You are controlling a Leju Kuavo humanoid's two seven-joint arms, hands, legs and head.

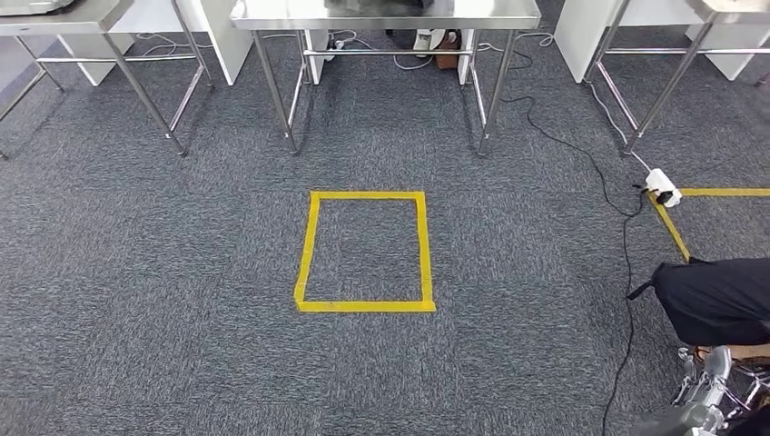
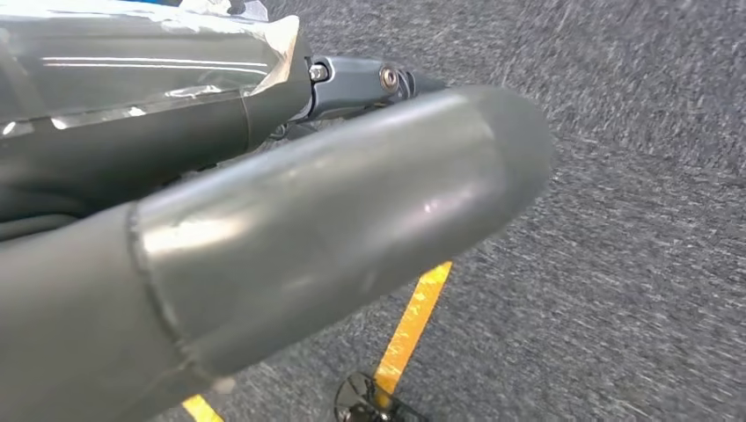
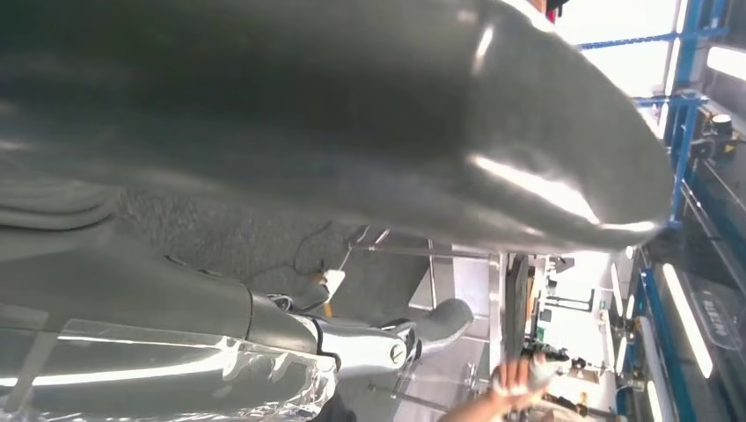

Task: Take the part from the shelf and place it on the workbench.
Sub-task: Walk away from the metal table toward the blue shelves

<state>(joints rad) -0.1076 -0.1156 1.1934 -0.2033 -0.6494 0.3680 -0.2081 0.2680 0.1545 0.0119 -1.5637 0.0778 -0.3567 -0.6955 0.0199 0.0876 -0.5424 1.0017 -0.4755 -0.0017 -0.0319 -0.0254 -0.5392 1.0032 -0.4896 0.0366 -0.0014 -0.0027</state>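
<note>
Robot faced steel tables [image 1: 386,14] across carpet [image 1: 182,272]; whether left hand held anything could not be told (thumb partly blocks view), right hand seemed to hold nothing. Whether part was still to fetch could not be told either.

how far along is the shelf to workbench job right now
Nothing looks done yet. The head view looks down at grey carpet with a yellow tape square before steel-legged tables; no part is visible. In hand: I cannot tell whether the left hand holds anything, as its thumb partly blocks the view. The right hand seems to hold nothing. Left: I cannot tell whether the part still has to be fetched or only placed on the workbench.
</note>
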